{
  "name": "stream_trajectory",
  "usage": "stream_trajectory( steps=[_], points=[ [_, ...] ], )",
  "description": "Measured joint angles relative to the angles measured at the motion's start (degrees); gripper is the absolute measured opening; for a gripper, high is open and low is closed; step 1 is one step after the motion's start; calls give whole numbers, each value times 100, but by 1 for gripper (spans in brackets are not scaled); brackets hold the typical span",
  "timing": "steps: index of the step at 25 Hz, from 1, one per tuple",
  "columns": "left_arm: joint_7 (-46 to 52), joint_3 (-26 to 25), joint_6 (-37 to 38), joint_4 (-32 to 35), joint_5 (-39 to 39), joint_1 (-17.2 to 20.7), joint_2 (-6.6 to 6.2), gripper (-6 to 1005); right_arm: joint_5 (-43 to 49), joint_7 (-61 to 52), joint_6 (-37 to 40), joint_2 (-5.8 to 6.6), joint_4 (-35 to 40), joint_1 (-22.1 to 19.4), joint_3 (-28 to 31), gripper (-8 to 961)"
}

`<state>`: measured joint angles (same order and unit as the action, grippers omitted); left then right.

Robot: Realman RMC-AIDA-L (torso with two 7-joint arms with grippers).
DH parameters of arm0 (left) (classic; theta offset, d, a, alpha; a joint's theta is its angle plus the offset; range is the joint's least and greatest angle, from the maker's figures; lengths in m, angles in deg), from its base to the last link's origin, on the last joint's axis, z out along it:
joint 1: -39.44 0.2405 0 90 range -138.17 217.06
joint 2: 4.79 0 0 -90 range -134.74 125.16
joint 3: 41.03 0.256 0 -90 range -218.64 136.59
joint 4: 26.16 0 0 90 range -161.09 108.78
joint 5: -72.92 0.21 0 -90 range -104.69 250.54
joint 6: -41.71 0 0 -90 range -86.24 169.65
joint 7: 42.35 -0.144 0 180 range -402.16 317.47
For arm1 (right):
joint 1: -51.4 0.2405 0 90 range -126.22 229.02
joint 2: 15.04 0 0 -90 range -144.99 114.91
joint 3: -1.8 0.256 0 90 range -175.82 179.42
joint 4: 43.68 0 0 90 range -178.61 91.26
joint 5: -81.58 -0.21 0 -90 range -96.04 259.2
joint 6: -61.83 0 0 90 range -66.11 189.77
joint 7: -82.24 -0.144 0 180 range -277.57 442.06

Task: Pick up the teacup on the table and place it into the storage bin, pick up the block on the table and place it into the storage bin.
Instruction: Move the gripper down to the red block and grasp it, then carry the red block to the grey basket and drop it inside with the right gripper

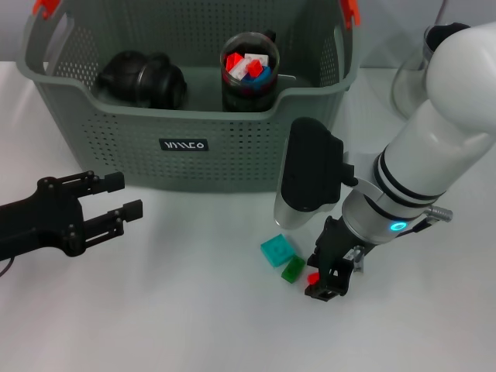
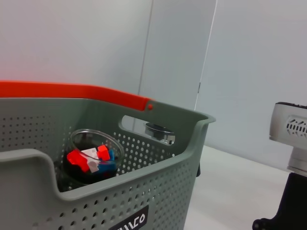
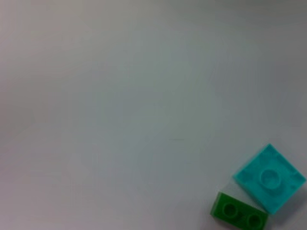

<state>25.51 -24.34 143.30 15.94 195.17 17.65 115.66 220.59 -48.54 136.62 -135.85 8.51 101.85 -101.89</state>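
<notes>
— So, where is the right gripper (image 1: 325, 277)?

— It is low over the white table (image 1: 194, 310), in front of the storage bin (image 1: 186, 132) and toward its right end. A small red block (image 1: 313, 277) sits at its fingertips. I cannot tell for sure if the fingers really clamp it.

— Are other blocks on the table?

— Yes. A turquoise block (image 1: 277, 249) and a green block (image 1: 292, 269) lie just beside the gripper, on its left side. In the right wrist view the two touch each other at one corner.

— And the teacup?

— A clear cup (image 1: 249, 74) with a dark body stands upright inside the bin, near the front wall, right of the middle. It is filled with red, white and blue blocks. A black round object (image 1: 143, 77) lies in the left part of the bin; I cannot say what it is.

— What about the left gripper (image 1: 124, 195)?

— It hangs over the table at the left, near the front wall of the bin, with its fingers apart and nothing between them.
</notes>
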Motion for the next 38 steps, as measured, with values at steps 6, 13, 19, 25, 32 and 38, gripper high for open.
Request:
stream_trajectory(
  steps=[6,13,19,25,32,38],
  points=[
    [0,0,-45,0,0,0,5,563,-18,0,26,-3,1,0,-24,348],
    [0,1,-87,-7,0,0,14,563,-6,-41,-19,-3,2,0,-7,334],
    [2,1,-88,-9,-17,0,14,563,6,-67,15,3,2,4,-22,278],
    [8,1,-88,-9,-26,-6,14,563,-13,-107,78,25,35,8,28,195],
    [9,-33,-87,-9,-26,-1,14,563,4,-157,308,45,250,-21,225,195],
    [9,-80,-87,-9,-30,0,7,563,-87,287,1202,65,1333,-510,1551,196]
  ],
)
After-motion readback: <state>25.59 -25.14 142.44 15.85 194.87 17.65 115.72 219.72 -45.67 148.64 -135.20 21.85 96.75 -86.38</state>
